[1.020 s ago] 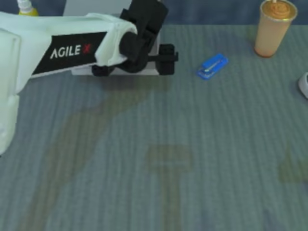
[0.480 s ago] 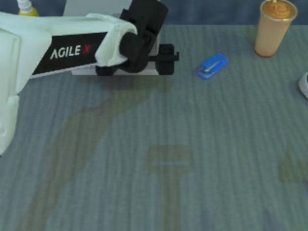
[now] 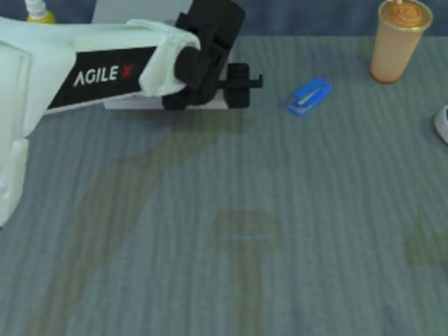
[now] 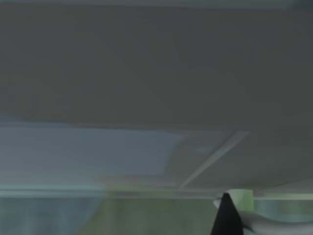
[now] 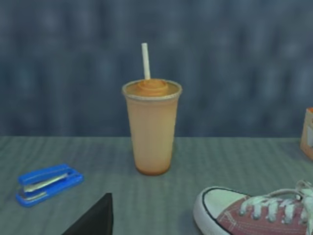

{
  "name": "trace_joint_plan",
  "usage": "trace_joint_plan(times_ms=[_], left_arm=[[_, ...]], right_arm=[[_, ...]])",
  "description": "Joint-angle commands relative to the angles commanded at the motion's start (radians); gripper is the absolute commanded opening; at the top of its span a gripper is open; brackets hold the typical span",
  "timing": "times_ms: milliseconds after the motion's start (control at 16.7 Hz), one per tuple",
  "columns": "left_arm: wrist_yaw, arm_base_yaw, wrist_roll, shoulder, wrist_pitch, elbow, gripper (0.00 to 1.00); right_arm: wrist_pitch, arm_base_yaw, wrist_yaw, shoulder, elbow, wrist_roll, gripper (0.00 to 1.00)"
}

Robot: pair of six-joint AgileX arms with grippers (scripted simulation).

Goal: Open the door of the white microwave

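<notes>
Standing upright, orange cup (image 5: 151,129) holds straw (image 5: 145,60).

The counter (image 3: 294,210) looks like smooth, slightly shiny wood. The microwave (image 3: 133,14) has a smooth, matt pale casing. The left arm's (image 3: 84,70) shell is glossy white plastic. The cup (image 5: 151,129) seems translucent plastic; the stapler (image 5: 46,183) glossy plastic; the shoe (image 5: 259,215) canvas with rubber toe.
</notes>
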Motion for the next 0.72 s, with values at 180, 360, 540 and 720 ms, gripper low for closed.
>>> trace_joint_plan(times_ms=[180, 360, 540, 720], left_arm=[[0.000, 0.000, 0.000, 0.000, 0.000, 0.000, 0.00], [0.000, 0.000, 0.000, 0.000, 0.000, 0.000, 0.00], [0.000, 0.000, 0.000, 0.000, 0.000, 0.000, 0.00], [0.011, -0.034, -0.007, -0.034, -0.003, -0.067, 0.00]], right_arm=[[0.000, 0.000, 0.000, 0.000, 0.000, 0.000, 1.00], [0.000, 0.000, 0.000, 0.000, 0.000, 0.000, 1.00], [0.000, 0.000, 0.000, 0.000, 0.000, 0.000, 1.00], [0.000, 0.000, 0.000, 0.000, 0.000, 0.000, 1.00]])
